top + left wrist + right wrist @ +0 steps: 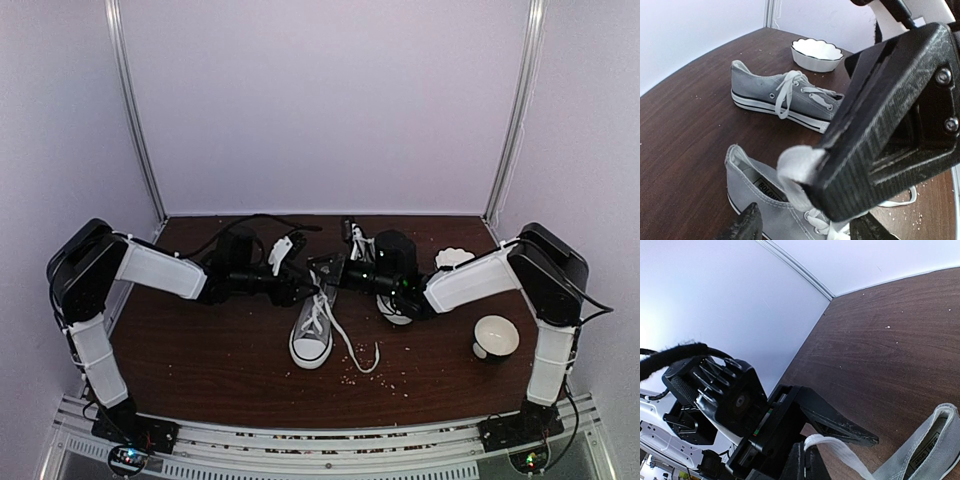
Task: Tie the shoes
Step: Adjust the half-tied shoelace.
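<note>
Riding close behind left gripper [807, 225] and right gripper [805, 465], facing forward, sharing the shoe [742, 192] ahead; overlooking both from high behind.

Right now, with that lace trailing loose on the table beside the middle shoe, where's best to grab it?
Probably the loose lace, on its free stretch right of the middle shoe and its toe cap, pinched from straight above: it lies flat on the table, clear of the shoe, with bare wood either side.

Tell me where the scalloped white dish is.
Top view: the scalloped white dish sits back right on the table, just behind the right arm, near the right-hand shoe.
</note>
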